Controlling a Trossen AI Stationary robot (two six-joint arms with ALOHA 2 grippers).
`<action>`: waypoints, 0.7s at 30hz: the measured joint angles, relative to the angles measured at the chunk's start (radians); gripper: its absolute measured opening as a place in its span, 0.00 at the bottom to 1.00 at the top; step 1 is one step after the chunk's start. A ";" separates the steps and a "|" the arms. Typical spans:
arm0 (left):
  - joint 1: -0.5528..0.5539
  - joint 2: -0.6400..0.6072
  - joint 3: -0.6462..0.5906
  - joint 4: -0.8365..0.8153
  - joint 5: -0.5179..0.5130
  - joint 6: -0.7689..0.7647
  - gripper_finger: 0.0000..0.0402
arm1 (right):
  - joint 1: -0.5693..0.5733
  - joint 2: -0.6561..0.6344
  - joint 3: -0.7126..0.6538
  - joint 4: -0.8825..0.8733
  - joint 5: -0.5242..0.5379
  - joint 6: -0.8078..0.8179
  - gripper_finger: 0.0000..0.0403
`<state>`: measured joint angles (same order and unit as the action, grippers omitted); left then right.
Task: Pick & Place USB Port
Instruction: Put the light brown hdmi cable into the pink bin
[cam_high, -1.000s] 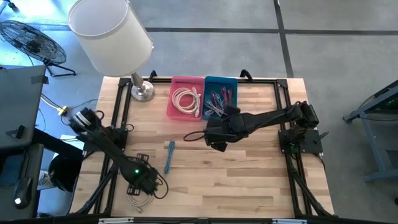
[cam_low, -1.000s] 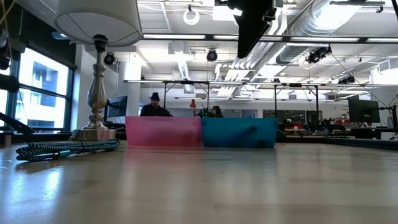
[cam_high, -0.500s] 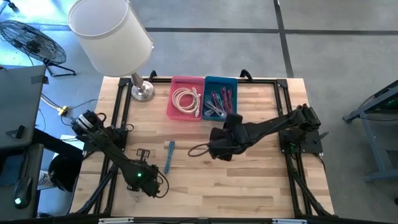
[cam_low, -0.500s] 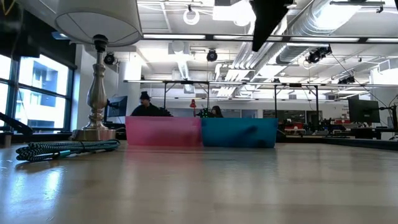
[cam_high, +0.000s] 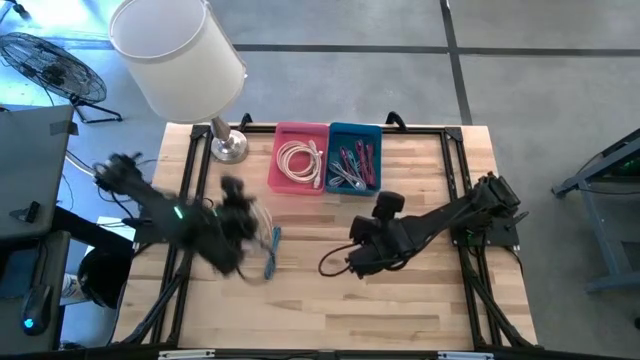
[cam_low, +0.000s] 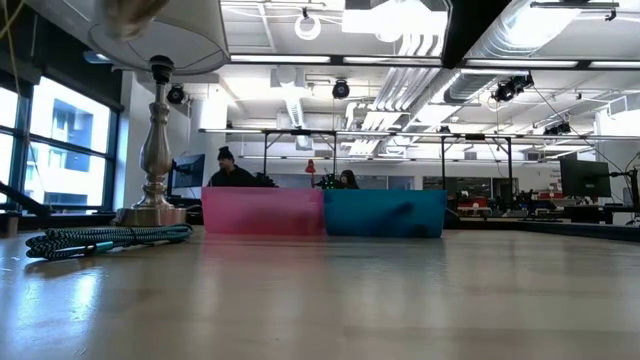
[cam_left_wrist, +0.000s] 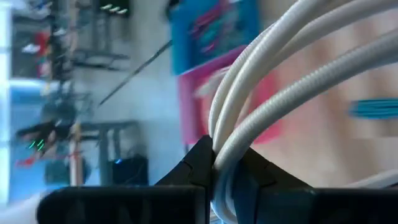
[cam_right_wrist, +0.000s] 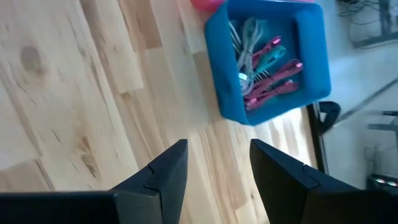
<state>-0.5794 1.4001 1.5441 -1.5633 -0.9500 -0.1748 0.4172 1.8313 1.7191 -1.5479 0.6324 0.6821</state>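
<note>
The left pincer (cam_left_wrist: 214, 171) pinches a white cable (cam_left_wrist: 280, 81); the pink bin (cam_high: 298, 157) lies just beyond it, nearer than to the spread right pincer (cam_right_wrist: 214, 168).

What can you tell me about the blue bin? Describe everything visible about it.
The blue bin is a small rectangular open tray, seemingly plastic, upright at the table's far edge. It sits right beside a pink bin; contact looks likely. Inside lies a tangle of pink, teal and grey cables. Neither pincer touches it.

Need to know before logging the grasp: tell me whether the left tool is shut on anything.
Shut: the left tool clamps looped white cable between its fingers.
</note>
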 joint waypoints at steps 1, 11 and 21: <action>0.035 -0.038 -0.003 -0.005 -0.022 0.017 0.07 | 0.009 0.000 0.000 -0.017 0.010 0.019 0.41; 0.483 -0.311 -0.154 0.441 0.140 0.519 0.07 | 0.078 -0.002 0.000 -0.023 0.081 0.078 0.41; 0.888 -0.256 -0.432 0.969 0.633 0.833 0.07 | 0.083 -0.002 0.000 -0.023 0.138 0.128 0.41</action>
<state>0.3085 1.1442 1.1122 -0.5939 -0.3174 0.6579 0.5003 1.8297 1.7191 -1.5711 0.7704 0.8100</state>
